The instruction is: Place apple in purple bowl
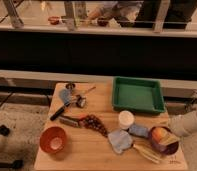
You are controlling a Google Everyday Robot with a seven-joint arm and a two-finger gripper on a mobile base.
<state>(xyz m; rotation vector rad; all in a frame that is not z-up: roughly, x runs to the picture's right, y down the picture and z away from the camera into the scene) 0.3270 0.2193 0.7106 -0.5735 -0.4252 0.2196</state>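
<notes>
The apple point(160, 133), yellow-orange with a red blush, sits within the rim of the dark purple bowl point(163, 147) at the table's front right. My gripper point(168, 138) reaches in from the right on a pale arm point(189, 123) and is right at the apple, over the bowl. I cannot tell whether the apple rests on the bowl's bottom or is held just above it.
A green tray point(138, 94) stands at the back right. A white cup point(125, 119), blue cloths point(121, 141) and a pale bundle point(146, 152) lie left of the bowl. A grape bunch point(94, 123), utensils point(72, 97) and an orange bowl point(54, 140) lie further left.
</notes>
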